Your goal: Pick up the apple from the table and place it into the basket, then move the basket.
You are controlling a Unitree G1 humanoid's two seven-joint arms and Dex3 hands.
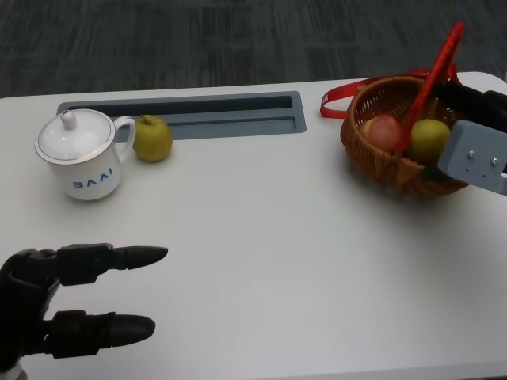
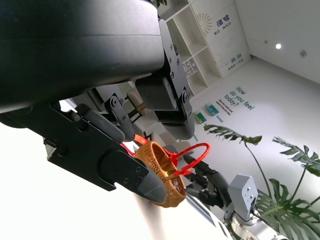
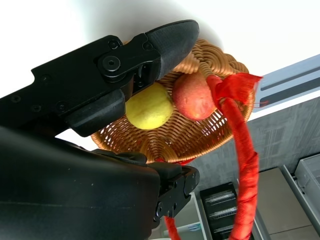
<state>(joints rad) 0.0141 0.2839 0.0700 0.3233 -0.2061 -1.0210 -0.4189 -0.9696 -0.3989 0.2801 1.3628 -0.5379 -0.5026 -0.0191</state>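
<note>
The left hand is hovering near-left, fingers apart, holding nothing. At far right, the apple is lying inside the basket beside a green fruit. The right hand is open at the basket's red handle; the basket is resting on the table, not being carried.

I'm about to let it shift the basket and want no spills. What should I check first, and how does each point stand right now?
1. Red apple inside the wicker basket: ok.
2. Yellow-green fruit also sits in the basket: ok.
3. Right hand grips the red handle firmly: no, the hand is open.
4. Left hand holds nothing, far from the basket: ok.
5. White lidded cup and the fruit beside it stand far from the basket: ok.
6. Basket lifted off the table: no.
</note>
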